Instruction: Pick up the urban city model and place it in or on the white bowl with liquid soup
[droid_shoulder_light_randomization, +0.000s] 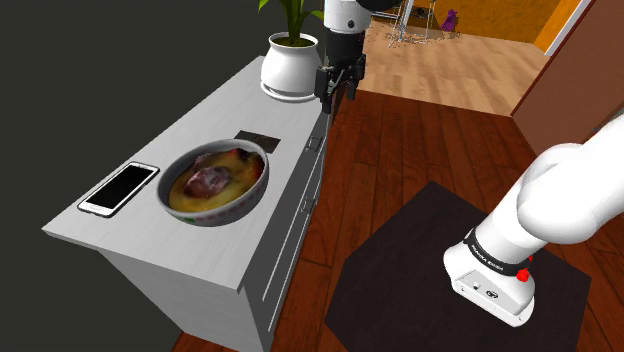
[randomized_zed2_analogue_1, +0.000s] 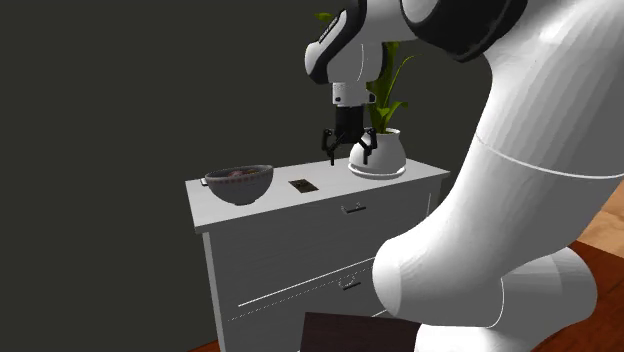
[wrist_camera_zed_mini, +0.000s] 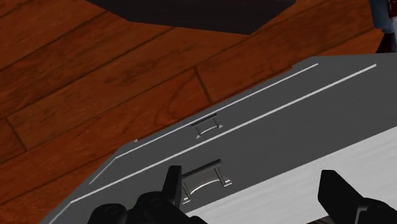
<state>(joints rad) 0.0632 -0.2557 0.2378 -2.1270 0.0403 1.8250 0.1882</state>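
Above front edge of white drawer-fronted table (droid_shoulder_light_randomization: 150, 235), near round white plant pot (droid_shoulder_light_randomization: 290, 65), black two-finger hand (droid_shoulder_light_randomization: 340, 100) hangs with fingers spread, nothing between them. We spot urban city model, small flat dark rectangular slab (droid_shoulder_light_randomization: 257, 140), lying on table top between plant pot and white bowl (droid_shoulder_light_randomization: 240, 207) of soup, apart from both. We judge model lies below hand, toward shoulder view's left, bowl-ward: hand must shift inward over table, then descend.

City model (droid_shoulder_light_randomization: 257, 141), a small flat dark rectangular tile, lies flat on the cabinet top (droid_shoulder_light_randomization: 150, 235) just beyond the upright white-walled bowl (droid_shoulder_light_randomization: 228, 211), which holds yellowish soup with a reddish-brown lump and sits nearer in the shoulder view.
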